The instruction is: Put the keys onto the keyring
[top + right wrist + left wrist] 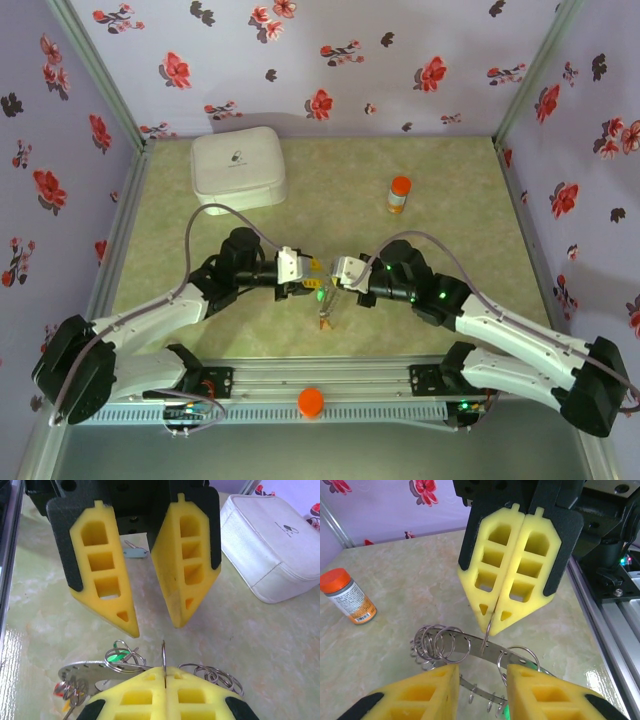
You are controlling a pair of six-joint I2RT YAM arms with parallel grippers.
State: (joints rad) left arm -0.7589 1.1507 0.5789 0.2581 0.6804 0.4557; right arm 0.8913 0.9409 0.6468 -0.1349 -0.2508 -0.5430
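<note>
The right pincer (pixel 492 626) is clamped shut on the keyring (pixel 488 632), seen edge-on above the counter (pixel 410 580); the left pincer (pixel 482 670) faces it, narrowly parted, holding nothing. Between them is a metal strip (pixel 480 647) of small split rings, a green tag (pixel 116 656) among them. One pale teal key (pixel 135 553) lies on the counter beyond; one closed white case (pixel 240 168), contents hidden, and one orange-capped bottle (pixel 399 194) stand farther back

Hidden, cropped, unresolved items
Ring (pixel 163 656): edge-on, lower arc buried between the right gripper's (pixel 165 672) pads (pixel 140 696). Teal key (pixel 135 553): partly behind the left gripper (pixel 155 628). Green tag (pixel 116 655): overlapped by small rings (pixel 131 656). Case (pixel 270 545): cut by the picture's right edge. Left fingers (pixel 415 697): cropped at bottom edge. Keys (pixel 325 320) in the top view: too small to tell apart.
</note>
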